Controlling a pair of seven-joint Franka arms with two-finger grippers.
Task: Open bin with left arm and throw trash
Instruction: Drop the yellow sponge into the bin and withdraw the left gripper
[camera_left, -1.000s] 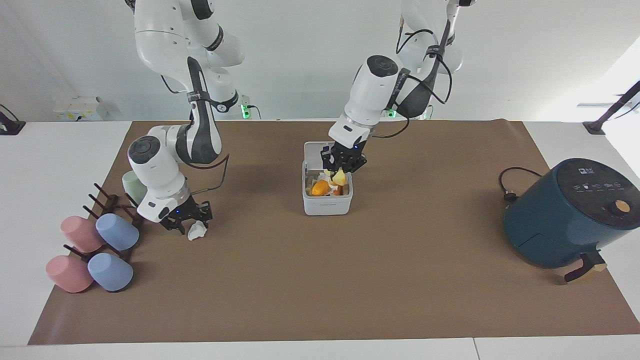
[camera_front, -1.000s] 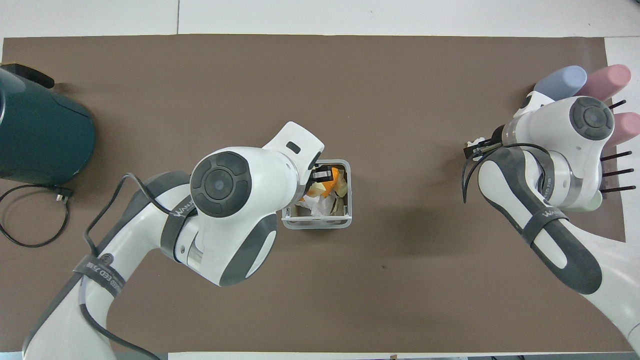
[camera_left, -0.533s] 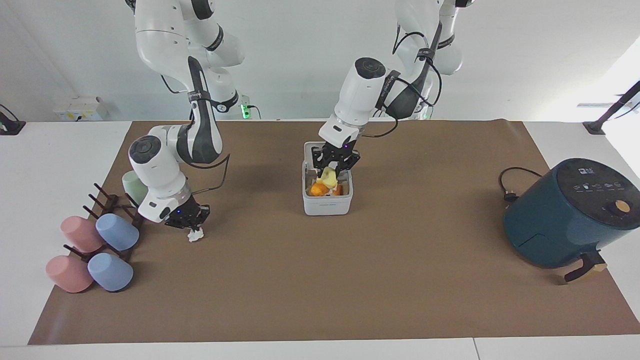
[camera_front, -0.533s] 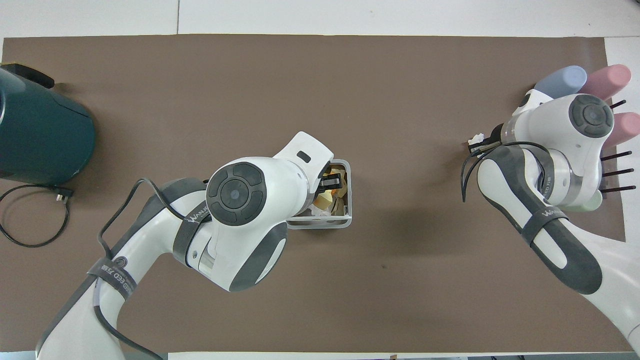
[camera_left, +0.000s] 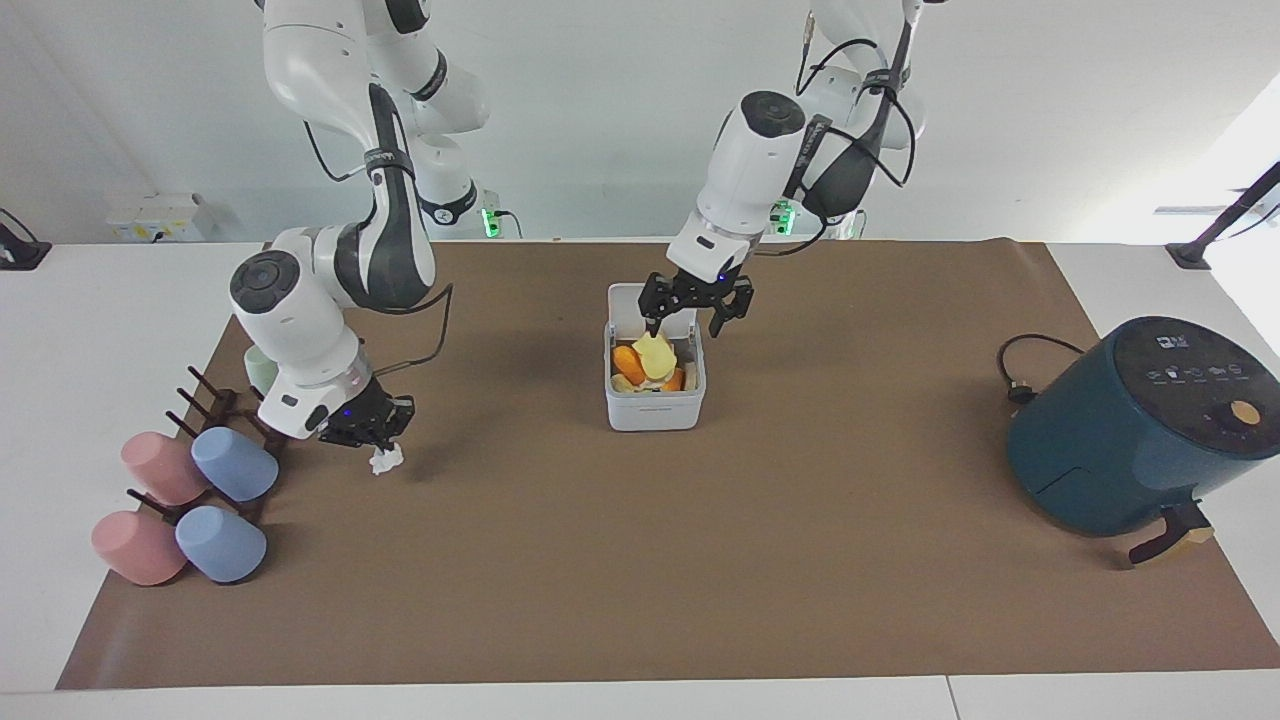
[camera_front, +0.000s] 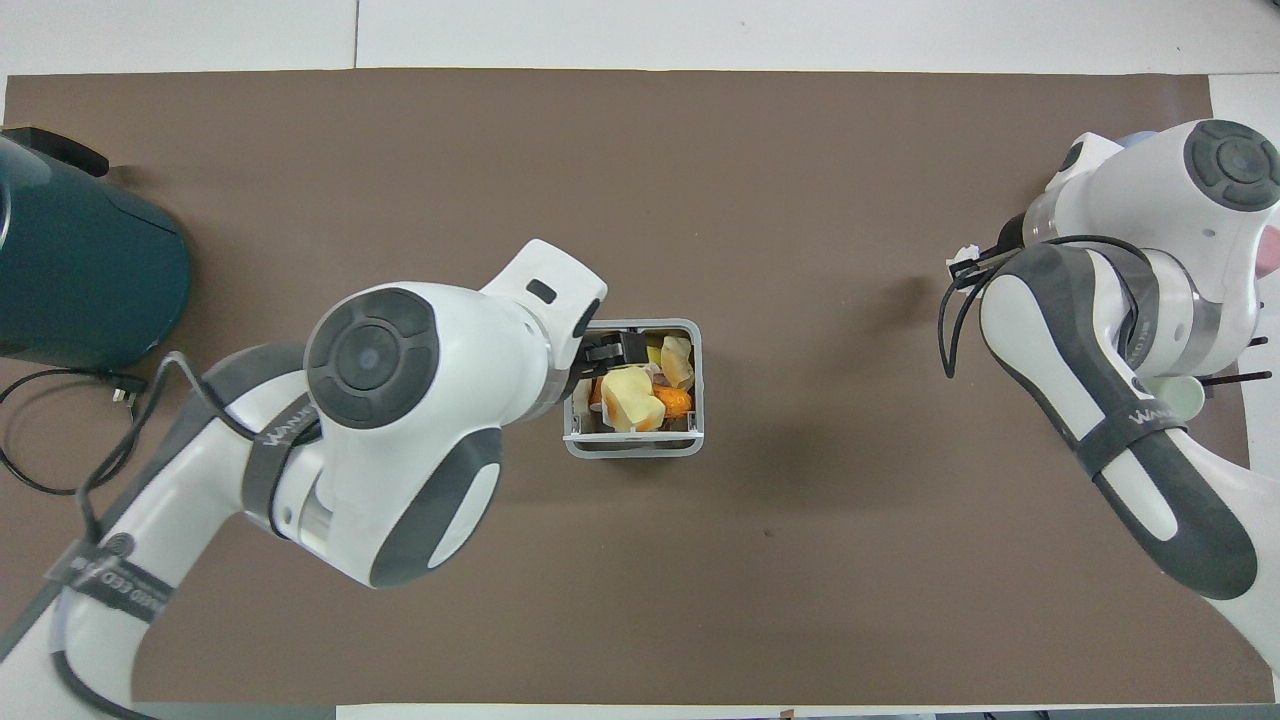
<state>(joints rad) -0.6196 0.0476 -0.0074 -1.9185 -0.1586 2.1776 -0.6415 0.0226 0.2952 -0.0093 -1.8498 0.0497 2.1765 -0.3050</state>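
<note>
Since half second ago: pale-yellow wedge (camera_left: 655, 352) dropped from left gripper (camera_left: 697, 310), now lies in open white bin (camera_left: 655, 408) at mat centre, atop orange piece (camera_left: 629, 362). Left gripper lifted over bin, fingers apart, empty. Right gripper (camera_left: 368, 432) risen over mat beside cup rack (camera_left: 215, 420), pinched on crumpled tissue wad (camera_left: 385, 459). Tissue likely very light, soft, compressible; pinch across bulk, light squeeze suffices. Dark-teal air fryer (camera_left: 1140, 425) at left arm's end.
</note>
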